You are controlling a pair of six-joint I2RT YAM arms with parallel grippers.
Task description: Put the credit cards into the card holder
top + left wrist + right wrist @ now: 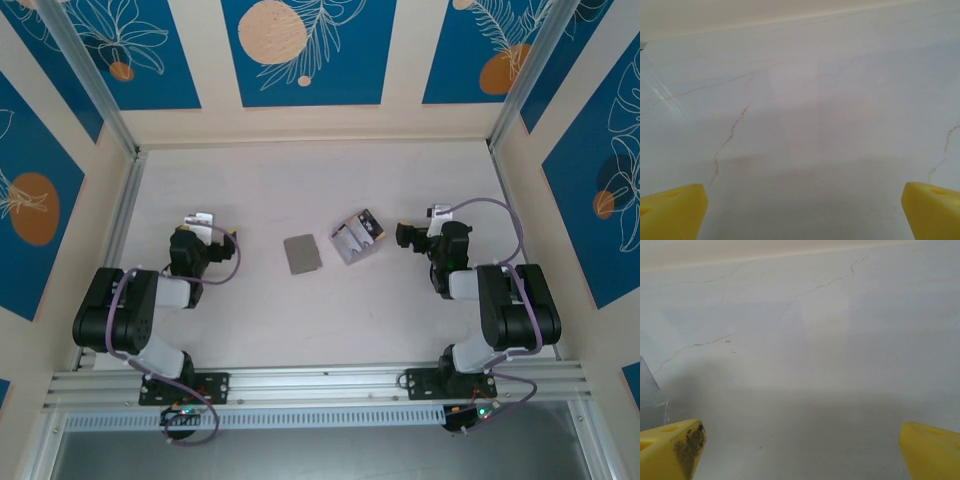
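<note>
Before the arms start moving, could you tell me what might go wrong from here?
The credit cards lie bunched together in a flat stack, so the open right gripper could pinch several. The card holder stands loose; it may slide.

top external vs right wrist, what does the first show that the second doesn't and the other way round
Top external: the grey stack of credit cards, the left arm and right arm. Right wrist: dark smudges on one yellow fingertip, thin veins in the table. Shared: that pale table, the right gripper, jaws wide open, and seemingly the clear plastic card holder by the cards.
</note>
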